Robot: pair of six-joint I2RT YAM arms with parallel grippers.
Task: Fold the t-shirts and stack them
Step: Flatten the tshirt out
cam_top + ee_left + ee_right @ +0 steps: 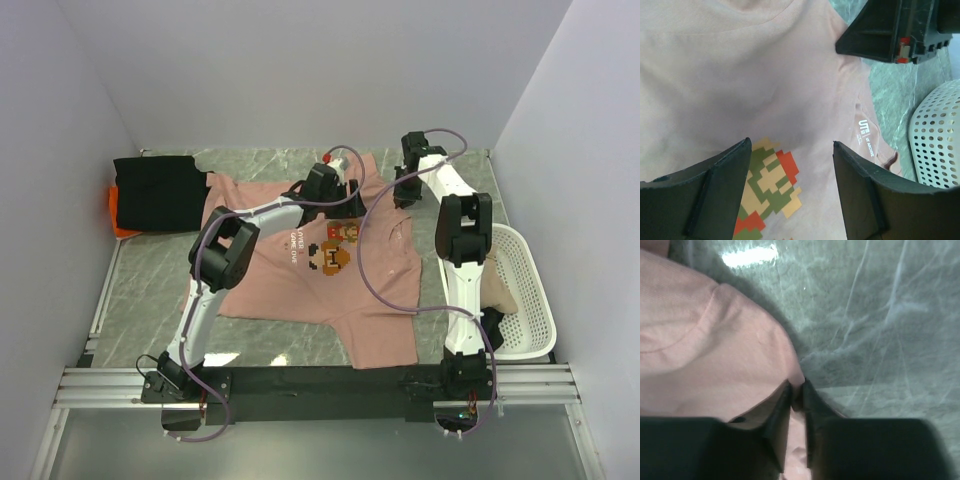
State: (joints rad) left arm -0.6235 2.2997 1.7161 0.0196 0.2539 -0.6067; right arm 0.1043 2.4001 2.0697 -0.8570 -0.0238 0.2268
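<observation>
Grey veined counter (150,300) between plain white walls, with the dusty-pink t-shirt (380,310) spread flat across its middle, chest graphic up. Folded at the far left corner, right up against it, the black t-shirt (160,190) atop a sliver of the orange t-shirt (118,225); at the right edge, a white mesh basket (535,300) with some pale cloth inside. Pinched tight on a fold of the pink cloth at its far right edge, near the sleeve, the right hand (797,390); spread wide and gripping nothing, just above the chest below the collar, the left hand (790,150). Probably the first fold of the pink shirt in hand. For a clean one: bring the left hand to the matching far left edge and pinch a thin fold, not a bunch; raise both corners level and together; carry them low toward the near hem, draping rather than dragging; line up the edges before letting go; smooth out creases afterwards, minding the slump and skew of soft jersey
</observation>
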